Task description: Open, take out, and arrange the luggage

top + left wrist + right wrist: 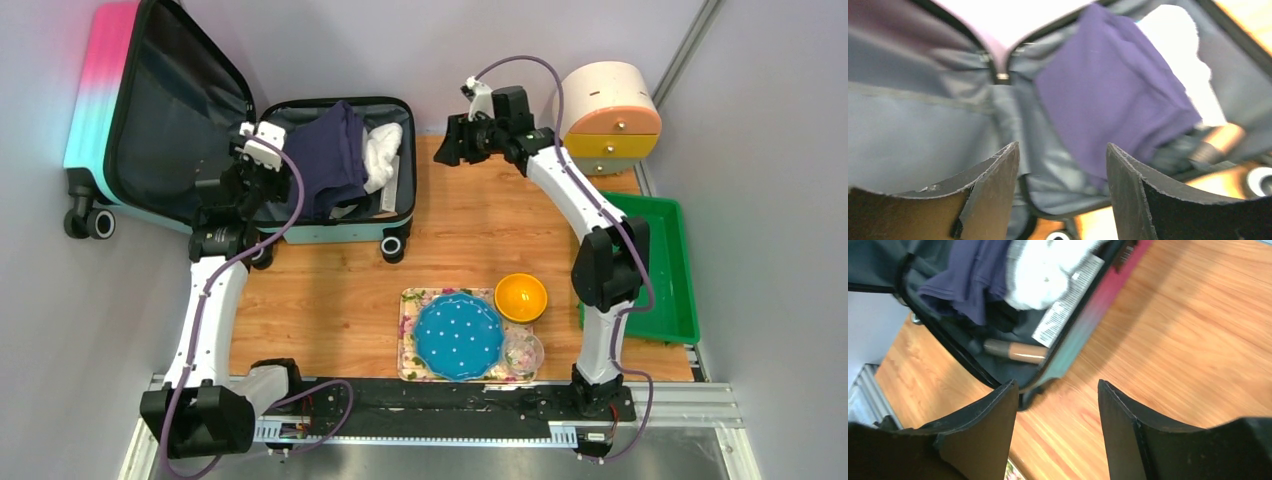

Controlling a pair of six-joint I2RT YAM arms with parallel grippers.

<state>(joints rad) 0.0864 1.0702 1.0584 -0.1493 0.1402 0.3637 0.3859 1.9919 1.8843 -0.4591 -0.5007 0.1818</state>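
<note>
You are looking at a task whose first step appears done; the luggage (170,110) is sitting at the far left of the wooden table (480,220), unzipped and spread wide, its lid leaning up towards the left wall with the grey lining facing out, its base lying flat on the wood; the taking out, as far as these views are showing, is not yet under way; the navy garment (335,155) is filling most of the base, the white cloth (385,150) is bunching beside it on the right, and in the right wrist view a tan tube (1015,351) and a labelled white packet (1068,302) are lying at the near edge of the lining; nothing from the case is showing on the table beside it; your left gripper (1063,150) is hovering over the hinge side of the base, fingers spread and carrying nothing, with the garment just ahead of them; your right gripper (1058,385) is hanging over bare wood just right of the case, fingers likewise parted and empty; so you are facing nearly all of the emptying and all of the arranging; where the items are meant to go I am unable to tell, though the green tray (665,300) is standing free at the right.
</note>
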